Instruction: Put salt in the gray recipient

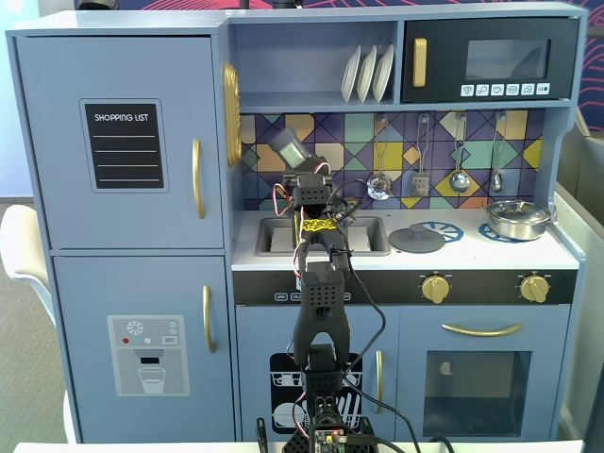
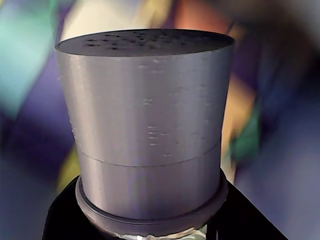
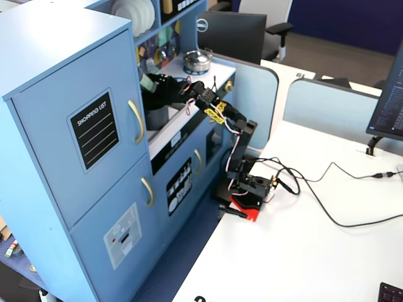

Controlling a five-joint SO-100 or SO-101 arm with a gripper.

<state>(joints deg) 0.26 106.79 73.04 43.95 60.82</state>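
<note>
My gripper (image 1: pixel 294 163) is shut on the salt shaker (image 1: pixel 287 148), a gray cylinder with a pale green band. It holds the shaker tilted to the upper left above the sink. In the wrist view the shaker (image 2: pixel 145 125) fills the frame, perforated cap on top, with the black jaws clamped round its base at the gripper (image 2: pixel 150 227). In a fixed view from the side, the gripper (image 3: pixel 161 87) holds the shaker (image 3: pixel 148 83) just above the gray pot (image 3: pixel 157 118), which stands in the counter recess. In the front fixed view the arm hides the pot.
A flat gray lid (image 1: pixel 417 238) lies on the counter to the right of the sink (image 1: pixel 373 236). A shiny steel pan (image 1: pixel 516 219) stands on the far right. Utensils (image 1: pixel 460 179) hang on the tiled back wall. A shelf runs overhead. Cables (image 3: pixel 327 189) cross the white table.
</note>
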